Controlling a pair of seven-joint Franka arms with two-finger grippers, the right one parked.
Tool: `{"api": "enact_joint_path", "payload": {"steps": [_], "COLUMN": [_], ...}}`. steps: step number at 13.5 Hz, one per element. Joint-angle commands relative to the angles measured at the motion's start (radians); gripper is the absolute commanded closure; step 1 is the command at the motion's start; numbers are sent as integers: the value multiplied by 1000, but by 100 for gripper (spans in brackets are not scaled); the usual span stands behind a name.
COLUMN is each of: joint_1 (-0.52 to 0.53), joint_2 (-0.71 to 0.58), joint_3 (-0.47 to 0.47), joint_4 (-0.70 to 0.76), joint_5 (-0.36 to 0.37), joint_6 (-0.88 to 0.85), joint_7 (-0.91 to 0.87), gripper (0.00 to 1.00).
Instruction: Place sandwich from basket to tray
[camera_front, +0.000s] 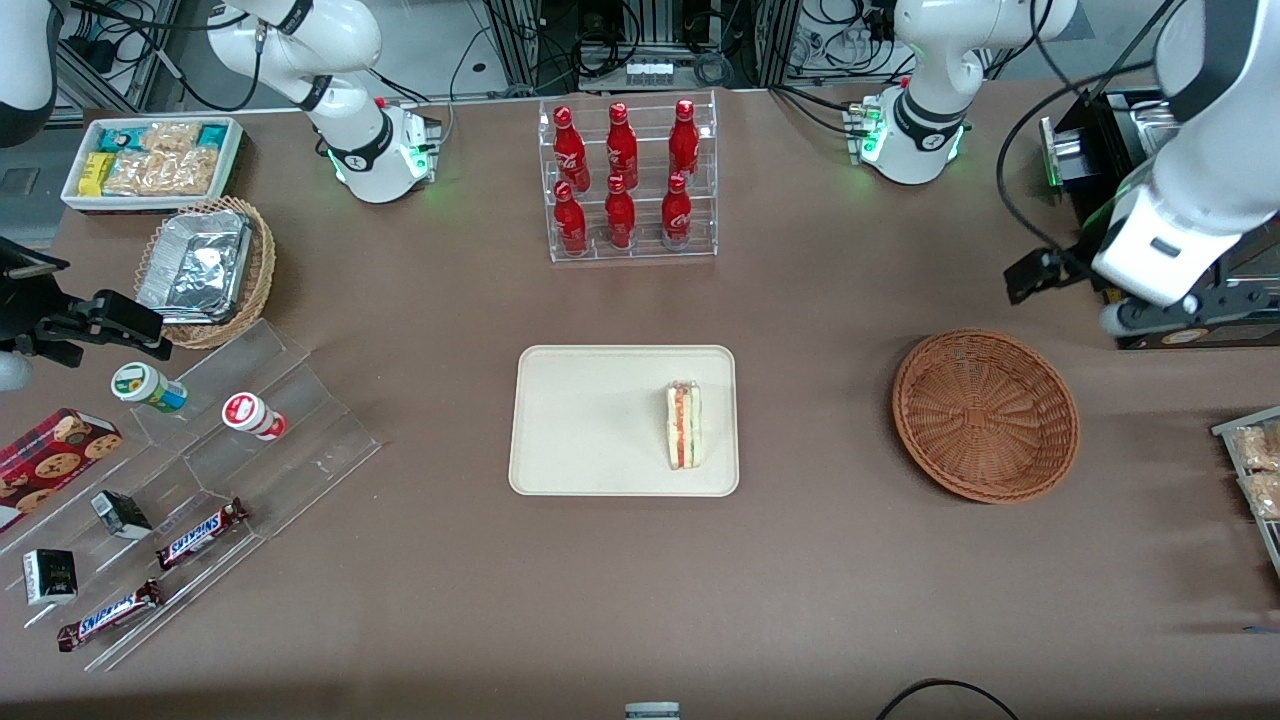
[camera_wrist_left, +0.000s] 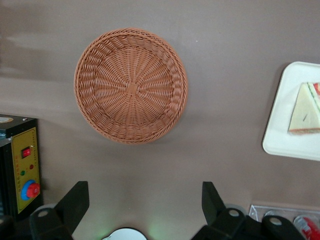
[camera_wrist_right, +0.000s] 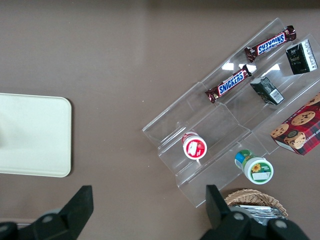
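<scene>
Sandwich: lay on the tray, in the part of it toward the working arm's end of the table, its orange-red and green filling edge facing up; the wrist view showed it as a pale wedge on the tray's corner.
Tray: sat flat at the middle of the brown table, nearer the front camera than the bottle rack; its rounded corner showed in the left wrist view.
Basket: held nothing; stood beside the tray toward the working arm's end, apart from it. In the left wrist view the woven bowl showed bare wicker inside.
Gripper: was open, the two black fingers spread wide with nothing between them; it hung above the table, clear of basket and tray, at the working arm's end.
Bottle rack: clear tiered stand holding six red bottles, farther from the front camera than the tray.
Control box: black and yellow, with a red button, just beside the basket.
Parked arm's end: clear stepped display with snack bars and two small jars; a tan wicker basket with a foil container.
</scene>
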Motion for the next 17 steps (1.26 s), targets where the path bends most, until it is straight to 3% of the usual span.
{"api": "enact_joint_path", "payload": {"steps": [1,6,17], "joint_1": [-11,-11,-28], "joint_2": [-46,-46,-43], "joint_3": [18,31,29], "joint_4": [-25,7,63], "joint_5": [-21,-20,-4], "joint_6": [-16,-22,-44], "joint_7": [45,129,122], "gripper": [0,0,0]}}
